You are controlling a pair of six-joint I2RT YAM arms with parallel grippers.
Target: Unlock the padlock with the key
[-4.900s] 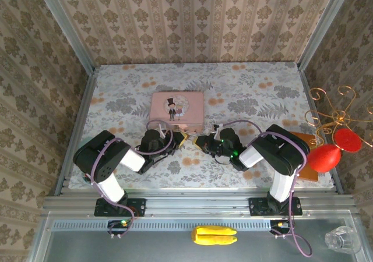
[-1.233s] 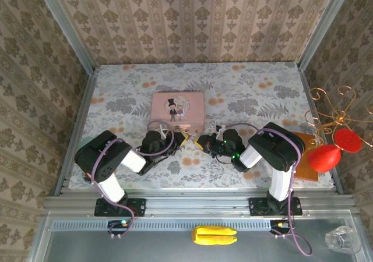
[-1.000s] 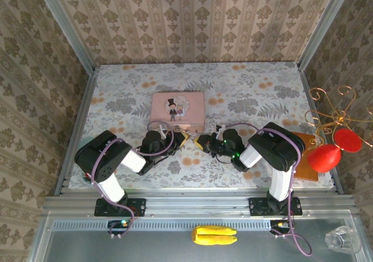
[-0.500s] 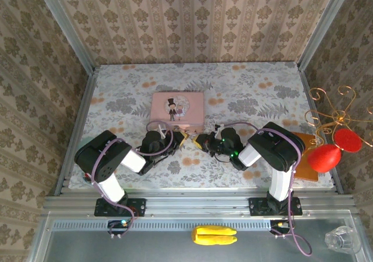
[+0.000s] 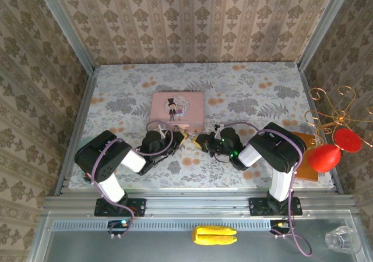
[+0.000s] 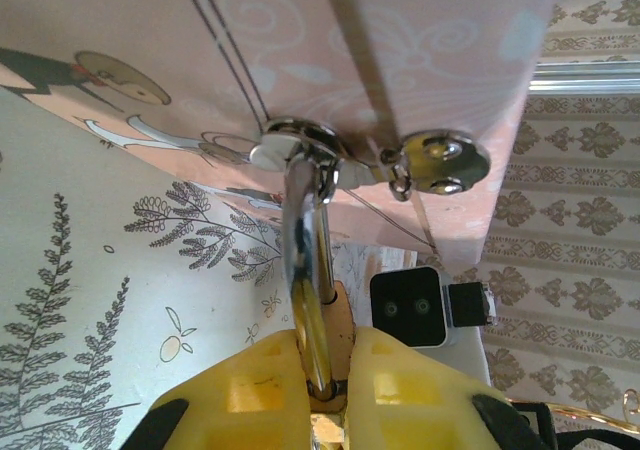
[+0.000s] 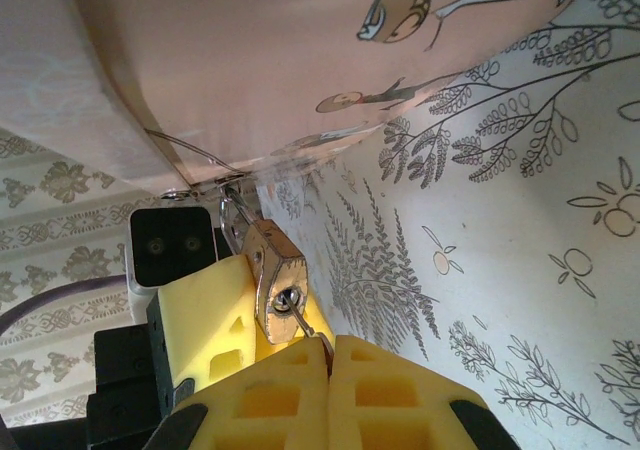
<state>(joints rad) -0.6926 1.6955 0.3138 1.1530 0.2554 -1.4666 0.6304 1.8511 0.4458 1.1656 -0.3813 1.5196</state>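
Observation:
The small brass padlock hangs by its silvery shackle from the hasp on the front of the pink tin. My left gripper is shut on the padlock's brass body, one yellow finger on each side. From the opposite side, my right gripper is shut on the thin dark key, whose tip sits in the keyhole on the padlock's underside. In the top view the left gripper and right gripper meet tip to tip just in front of the tin.
A gold wire stand with red ornaments and a brown board sit at the table's right edge. A yellow object and a clear cup lie on the near shelf below the arms' bases.
My right gripper has turned slightly, its fingertips staying about in place. The left gripper and the tin have not moved.

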